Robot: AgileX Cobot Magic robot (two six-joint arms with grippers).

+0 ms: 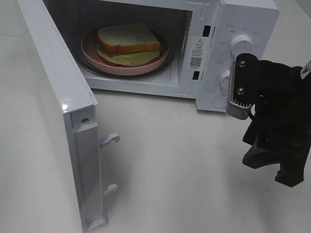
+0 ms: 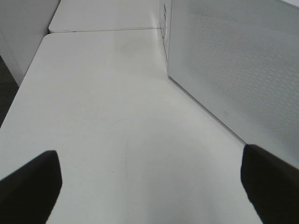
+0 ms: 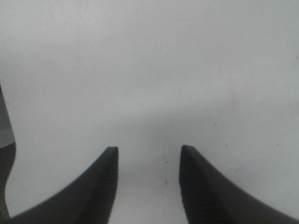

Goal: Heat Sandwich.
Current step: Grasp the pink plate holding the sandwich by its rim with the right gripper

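The left fingers (image 2: 32,186) are sitting wide apart, only their dark tips showing, cut off by the wrist view's edge. The right fingers (image 3: 93,186) are also spread, gripping nothing, over the white bench (image 1: 190,200). The white microwave (image 1: 235,24) is standing on it, the right arm (image 1: 294,94) covering part of its dials. Its door (image 1: 50,92) is hanging wide open. Inside, a pink plate (image 1: 121,68) is carrying the sandwich (image 1: 128,38), with the plate's far rim hiding behind it.
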